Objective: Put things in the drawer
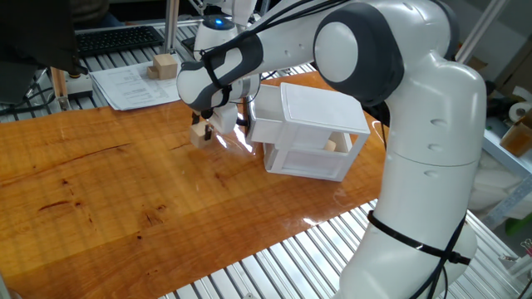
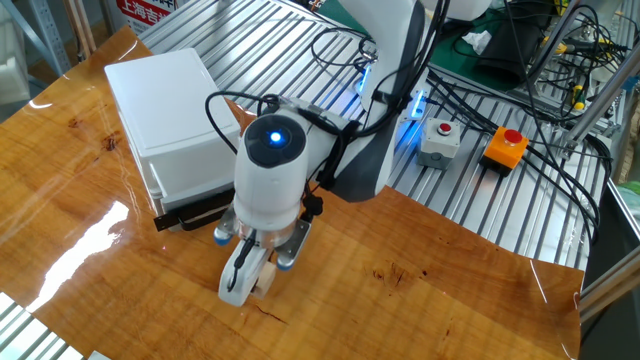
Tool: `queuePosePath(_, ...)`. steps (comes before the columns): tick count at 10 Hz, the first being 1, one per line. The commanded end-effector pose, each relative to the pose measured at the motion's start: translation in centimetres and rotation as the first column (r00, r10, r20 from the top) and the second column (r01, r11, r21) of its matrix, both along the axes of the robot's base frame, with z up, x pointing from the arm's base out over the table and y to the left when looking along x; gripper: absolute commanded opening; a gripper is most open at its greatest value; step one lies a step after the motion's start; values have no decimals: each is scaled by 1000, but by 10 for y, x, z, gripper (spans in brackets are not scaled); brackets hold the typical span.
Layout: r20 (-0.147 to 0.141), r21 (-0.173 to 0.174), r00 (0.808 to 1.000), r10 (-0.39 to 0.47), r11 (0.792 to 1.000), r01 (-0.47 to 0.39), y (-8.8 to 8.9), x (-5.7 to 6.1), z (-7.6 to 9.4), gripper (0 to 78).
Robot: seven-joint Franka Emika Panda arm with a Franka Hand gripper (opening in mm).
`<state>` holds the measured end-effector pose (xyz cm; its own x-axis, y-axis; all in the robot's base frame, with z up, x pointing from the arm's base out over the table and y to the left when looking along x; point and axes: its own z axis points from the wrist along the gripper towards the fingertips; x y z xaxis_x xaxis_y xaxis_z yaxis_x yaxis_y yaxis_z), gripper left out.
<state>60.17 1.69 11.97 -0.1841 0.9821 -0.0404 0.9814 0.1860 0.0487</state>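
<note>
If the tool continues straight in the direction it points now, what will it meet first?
The tool points down, shut on a wooden cube. Going straight down, the cube would probably meet the wooden table first; nothing else shows beneath it, though its height above the surface is unclear.
</note>
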Motion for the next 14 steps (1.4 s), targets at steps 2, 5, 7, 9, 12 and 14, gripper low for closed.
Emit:
queuePosePath(2,-16,4,989,149,989,-149,2,-9,24,13)
queuePosePath(5,-30,12,966,259,966,-258,-2,-15,39,13)
queuePosePath(7,-33,9,948,318,948,-318,-2,-18,46,13)
queuePosePath(9,-33,10,932,360,933,-360,-3,-22,54,13)
queuePosePath(12,-35,15,905,425,905,-424,-3,-24,65,13)
queuePosePath(14,-36,14,887,460,888,-460,-5,-25,72,13)
